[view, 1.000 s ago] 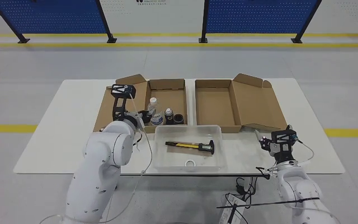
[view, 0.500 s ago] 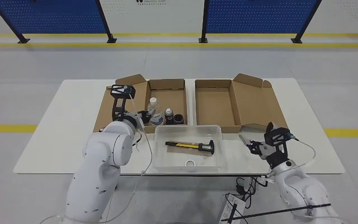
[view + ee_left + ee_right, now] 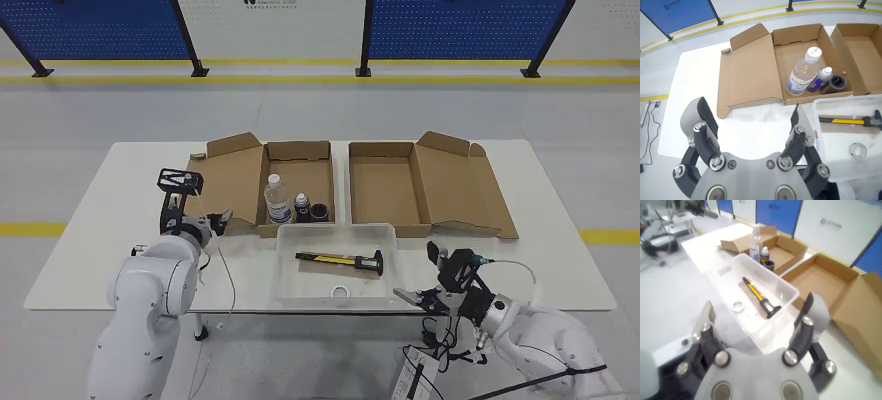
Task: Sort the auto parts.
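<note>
White table (image 3: 90,230), grey floor (image 3: 320,110), blue panels (image 3: 100,25) — left gripper (image 3: 749,106), right gripper (image 3: 759,300): fingers (image 3: 706,115) spread.

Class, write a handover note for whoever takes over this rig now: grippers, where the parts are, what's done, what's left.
Left gripper: fingers open, holding nothing, above the table beside the left box.
Right gripper: open, holding nothing, near the clear bin.
Done: bottle, spray can and black cylinder stand in the left box.
To do: caliper and ring lie in the bin, unsorted.
</note>
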You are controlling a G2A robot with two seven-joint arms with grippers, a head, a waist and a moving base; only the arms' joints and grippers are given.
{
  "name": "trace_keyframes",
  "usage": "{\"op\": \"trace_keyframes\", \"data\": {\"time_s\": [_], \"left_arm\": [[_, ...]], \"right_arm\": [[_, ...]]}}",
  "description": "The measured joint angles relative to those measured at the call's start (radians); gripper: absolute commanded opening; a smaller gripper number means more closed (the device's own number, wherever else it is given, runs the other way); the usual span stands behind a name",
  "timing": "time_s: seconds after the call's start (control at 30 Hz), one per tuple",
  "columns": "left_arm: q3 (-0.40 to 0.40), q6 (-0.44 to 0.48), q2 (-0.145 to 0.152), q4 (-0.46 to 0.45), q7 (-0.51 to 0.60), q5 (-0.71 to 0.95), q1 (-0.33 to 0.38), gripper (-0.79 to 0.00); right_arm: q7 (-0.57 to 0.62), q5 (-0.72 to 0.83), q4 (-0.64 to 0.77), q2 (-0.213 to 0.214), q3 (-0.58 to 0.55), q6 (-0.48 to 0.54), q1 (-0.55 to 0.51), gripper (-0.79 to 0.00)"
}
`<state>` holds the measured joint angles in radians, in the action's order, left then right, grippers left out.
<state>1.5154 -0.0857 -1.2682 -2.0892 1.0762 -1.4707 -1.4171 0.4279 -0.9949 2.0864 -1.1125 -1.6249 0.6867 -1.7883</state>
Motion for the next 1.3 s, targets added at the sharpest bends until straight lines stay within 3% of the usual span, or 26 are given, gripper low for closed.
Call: {"op": "trace_keyframes", "data": {"time_s": [0.3,0.47,0.67,0.9,1.1,1.3], "left_arm": [[-0.001,-0.001,0.000,0.000,0.001,0.000,0.001,0.000],[-0.001,-0.001,0.000,0.000,0.001,0.000,0.001,0.000],[-0.001,-0.001,0.000,0.000,0.000,0.000,0.001,0.000],[-0.001,-0.001,0.000,0.000,0.000,0.000,0.001,0.000],[-0.001,-0.001,0.000,0.000,0.000,0.000,0.001,0.000],[-0.001,-0.001,0.000,0.000,0.000,0.000,0.001,0.000]], "right_arm": [[-0.001,-0.002,0.002,0.000,-0.001,-0.002,0.001,0.000],[0.042,-0.058,0.037,0.001,0.046,-0.046,0.079,0.000],[0.281,-0.107,0.007,-0.006,0.227,-0.126,0.303,0.000],[0.627,-0.022,-0.161,-0.033,0.461,-0.200,0.606,0.000],[0.734,0.053,-0.292,-0.054,0.584,-0.259,0.729,0.000],[0.772,0.037,-0.322,-0.060,0.622,-0.308,0.749,0.000]]}}
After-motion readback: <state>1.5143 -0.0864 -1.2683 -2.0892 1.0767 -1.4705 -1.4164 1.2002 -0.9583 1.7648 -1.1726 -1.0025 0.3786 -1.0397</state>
